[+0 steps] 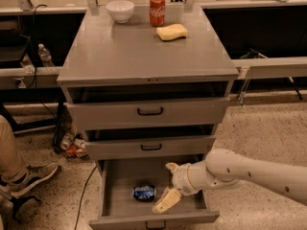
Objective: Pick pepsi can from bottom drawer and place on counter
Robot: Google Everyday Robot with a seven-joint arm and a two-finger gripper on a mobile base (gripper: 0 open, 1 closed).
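Note:
The pepsi can (144, 192) is blue and lies on its side on the floor of the open bottom drawer (111, 201). My gripper (167, 185) reaches into the drawer from the right, just right of the can and apart from it. Its fingers are spread: one cream finger (166, 202) points down and left near the drawer's front, the other (171, 166) sits higher. It holds nothing. The grey counter (144, 51) is the top of the cabinet, above the two shallower drawers.
On the counter stand a white bowl (120, 10), a red Coca-Cola can (157, 9) and a yellow sponge (172, 31) near the back. A person's leg and shoe (24, 176) are at the left. Bottles and cans (72, 145) lie on the floor left of the cabinet.

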